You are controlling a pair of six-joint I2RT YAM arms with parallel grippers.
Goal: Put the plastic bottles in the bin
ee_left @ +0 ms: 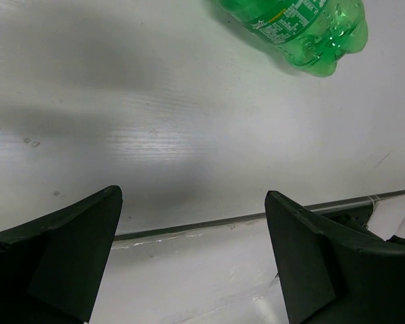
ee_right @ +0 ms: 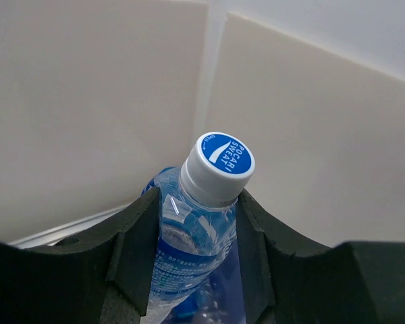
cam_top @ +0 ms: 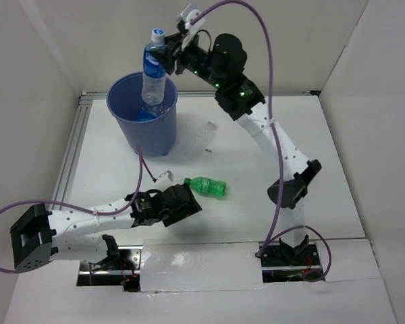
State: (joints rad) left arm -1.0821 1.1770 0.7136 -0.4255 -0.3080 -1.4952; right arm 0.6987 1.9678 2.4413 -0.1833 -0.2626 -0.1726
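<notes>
One bottle (cam_top: 152, 74) upright, R tool (cam_top: 167, 54) high over bin (cam_top: 131, 131)

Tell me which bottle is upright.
The blue-labelled bottle, gripped at the neck by the right gripper over the bin. The green bottle and the clear bottle lie on their sides.

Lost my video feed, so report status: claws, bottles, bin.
Right claw shut on blue-label bottle, upright over the bin. Left claw open, empty, near the green bottle. Clear bottle lies beside the bin. Nothing blocking the bin's mouth.
</notes>
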